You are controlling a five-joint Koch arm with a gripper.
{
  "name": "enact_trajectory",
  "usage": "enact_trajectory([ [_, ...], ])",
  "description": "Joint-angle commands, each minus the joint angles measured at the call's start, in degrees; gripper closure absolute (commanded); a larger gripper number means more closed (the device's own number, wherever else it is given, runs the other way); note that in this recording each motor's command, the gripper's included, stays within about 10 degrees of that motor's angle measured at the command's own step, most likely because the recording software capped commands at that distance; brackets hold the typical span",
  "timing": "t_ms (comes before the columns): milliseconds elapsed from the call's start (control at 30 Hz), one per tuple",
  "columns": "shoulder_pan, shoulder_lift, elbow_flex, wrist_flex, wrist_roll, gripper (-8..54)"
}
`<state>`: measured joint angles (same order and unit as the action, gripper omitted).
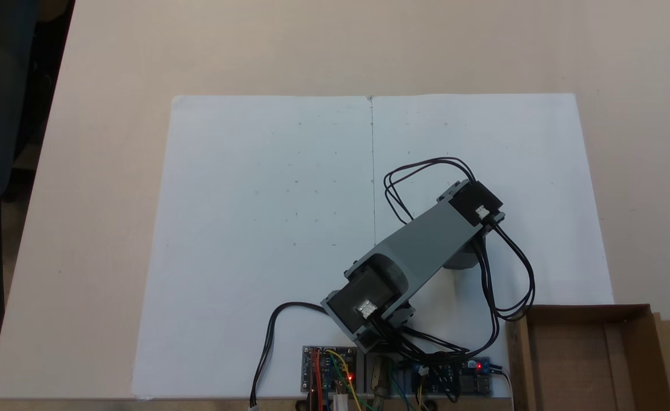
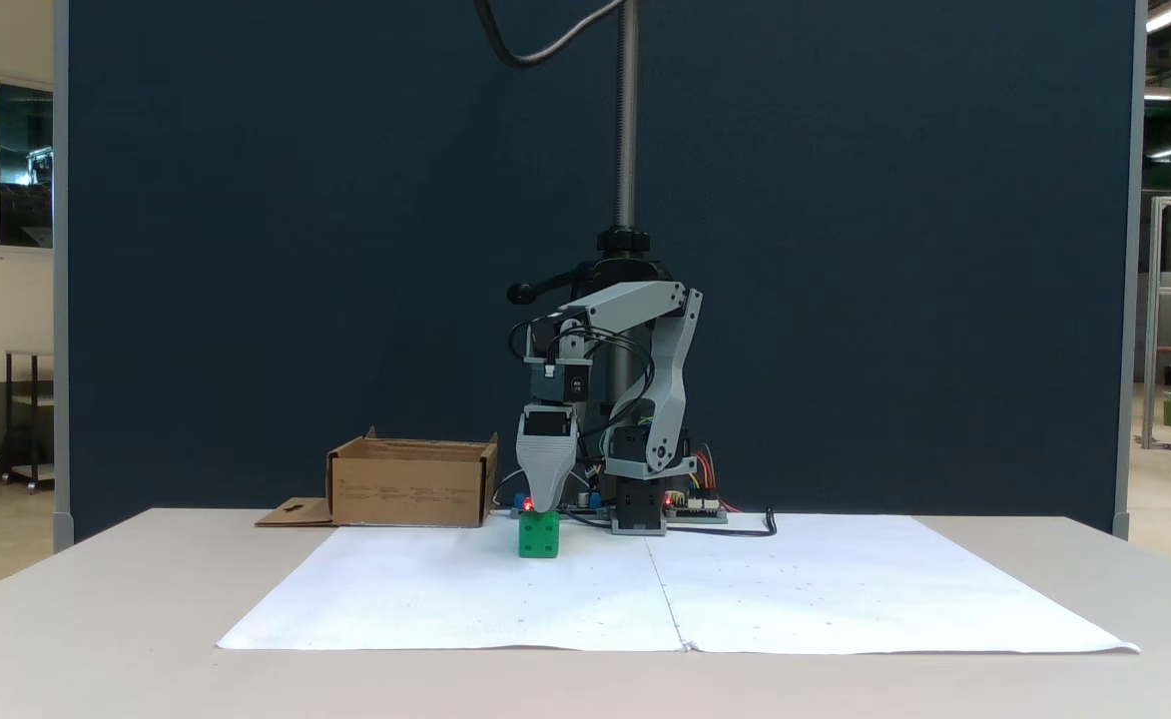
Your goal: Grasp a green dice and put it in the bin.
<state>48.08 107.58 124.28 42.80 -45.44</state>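
Dice [image 2: 539,534] sits on the white paper sheet [image 2: 445,589], in the side-on fixed view a little toward the camera from the bin [image 2: 410,484] and off its right-hand corner, near it but not touching. My gripper [image 2: 543,507] hangs straight down over the cube, tip at or just above its top face; I cannot tell contact from a thin gap. One grey finger shows broadside with the other behind it, so whether my jaws are spread or pressed together I cannot tell. In the top-down fixed view my own arm [image 1: 420,245] covers the cube, and the bin [image 1: 637,342] lies at the lower right, past the paper's corner. Handling, as I judge it: small hard plastic, light, rigid, no give under pressure, smooth faces likely a bit slick. Best hold is across two opposite flat side faces, about mid-height, fingers square to them; a corner-to-corner pinch would probably let it twist or squirt out. Pips face the camera on the near side, shallow, no real purchase there. Bin walls are low, its top open, so only a modest lift should clear the rim.
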Motion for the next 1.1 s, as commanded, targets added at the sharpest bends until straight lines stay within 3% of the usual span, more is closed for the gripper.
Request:
enact_trajectory([
  [0,0.79,2.46,0.09,-2.20,3.34,1.6],
  [1067,1.14,-5.98,3.96,-15.38,1.23,2.1],
])
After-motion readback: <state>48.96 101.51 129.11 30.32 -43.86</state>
